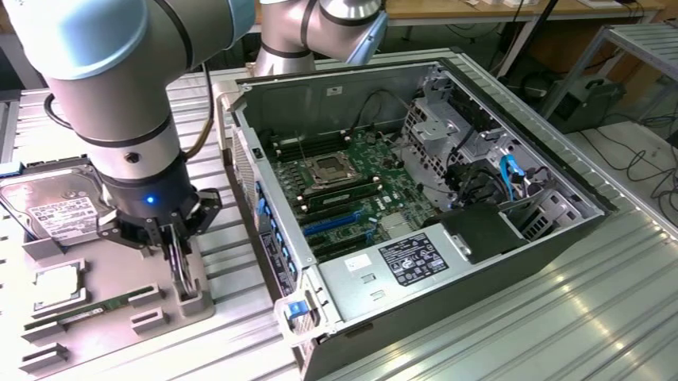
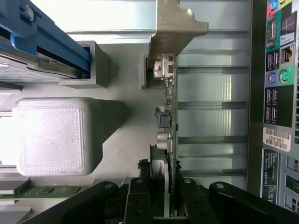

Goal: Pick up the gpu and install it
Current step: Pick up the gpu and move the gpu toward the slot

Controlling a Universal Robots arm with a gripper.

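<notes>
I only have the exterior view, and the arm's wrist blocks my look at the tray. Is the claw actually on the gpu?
Observer: Yes. In the wrist view the claw is closed on the gpu, with a finger on each face of the upright card.
Operator: Which end has the bracket?
Observer: The silver bracket is at the end far from the claw, beside a post of the gray holder.
Operator: Anything close alongside the card?
Observer: The computer case's rear port panel runs parallel to the card, apart from it.
</notes>
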